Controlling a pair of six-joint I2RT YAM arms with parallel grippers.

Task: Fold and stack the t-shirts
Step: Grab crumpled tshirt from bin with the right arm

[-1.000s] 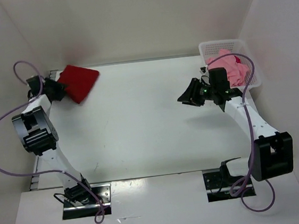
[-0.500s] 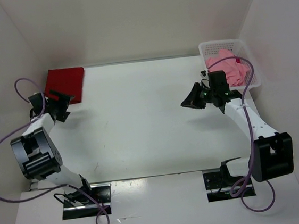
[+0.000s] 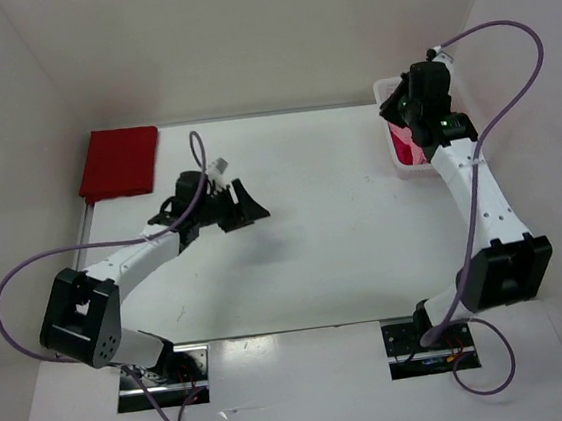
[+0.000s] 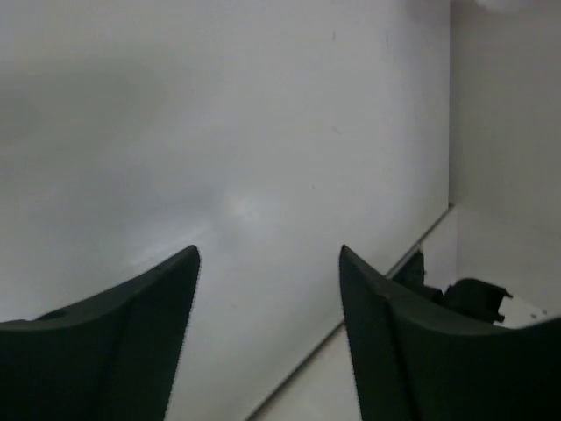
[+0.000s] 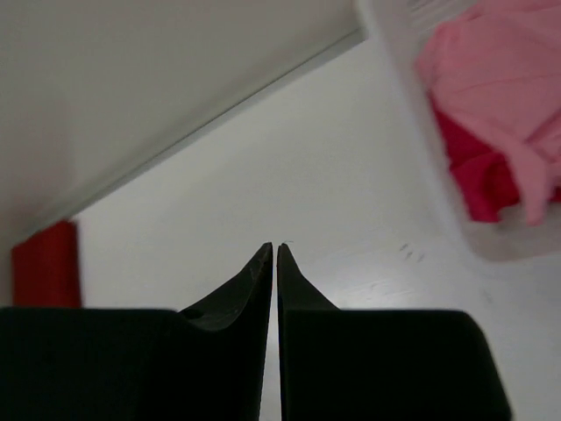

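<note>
"Two grippers: finger state?"
"Left gripper (image 4: pixel 268 254), over the table (image 3: pixel 326 256) left of centre: fingers spread wide, nothing between them. Right gripper (image 5: pixel 275 247), near the basket (image 5: pixel 504 247): fingertips closed together, nothing held."
"Shirt locations?"
"Light pink shirt (image 5: pixel 500 79) and magenta shirt (image 5: pixel 478 180): inside the basket, pink on top. Dark red shirt (image 3: pixel 120 162): folded flat, far-left table corner."

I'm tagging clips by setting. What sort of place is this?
Probably a robotics lab cell, not a home: a white table boxed in by plain walls, two robot arms bolted at its near edge, and only a folded red shirt and a basket of pink shirts.
</note>
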